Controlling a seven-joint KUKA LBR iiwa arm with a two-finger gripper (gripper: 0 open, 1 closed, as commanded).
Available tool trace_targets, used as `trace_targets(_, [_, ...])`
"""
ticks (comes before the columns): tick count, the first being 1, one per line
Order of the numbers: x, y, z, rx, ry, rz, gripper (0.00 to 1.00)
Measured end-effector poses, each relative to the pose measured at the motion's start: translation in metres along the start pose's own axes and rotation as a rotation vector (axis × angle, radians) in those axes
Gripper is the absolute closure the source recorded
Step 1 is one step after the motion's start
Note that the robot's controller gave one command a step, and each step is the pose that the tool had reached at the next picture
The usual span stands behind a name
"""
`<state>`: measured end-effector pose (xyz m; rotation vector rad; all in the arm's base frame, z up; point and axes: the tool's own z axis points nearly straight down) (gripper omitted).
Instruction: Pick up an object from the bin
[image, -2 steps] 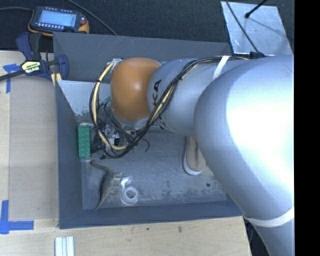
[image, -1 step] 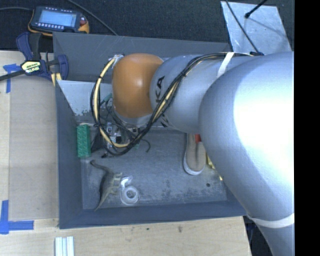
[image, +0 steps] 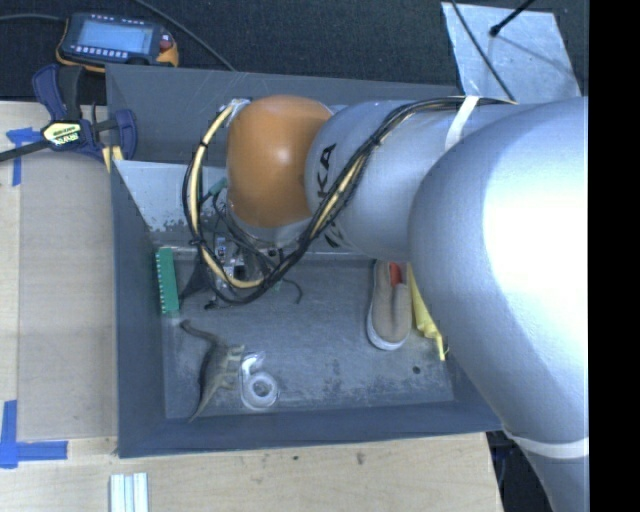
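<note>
Partly under the arm (image: 450, 200): gripper (image: 234, 268); yellow strip (image: 426, 318)

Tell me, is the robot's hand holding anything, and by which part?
Cannot be told: the orange cover and cables mask the hand beside the green strip.

1. Your bin (image: 300, 435) was grey, the arm (image: 500, 200) silver, its wrist cover (image: 270, 150) orange.
2. You saw a green comb (image: 166, 282), an olive lizard (image: 213, 372), a clear ring (image: 259, 390).
3. Also a grey-brown shoe (image: 386, 318), a yellow strip (image: 424, 315).
</note>
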<state>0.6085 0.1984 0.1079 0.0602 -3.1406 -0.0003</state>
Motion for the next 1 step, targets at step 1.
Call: trace_targets(1, [-0.0008,0.0001,-0.015,-0.001,-0.005,0.0,1.0])
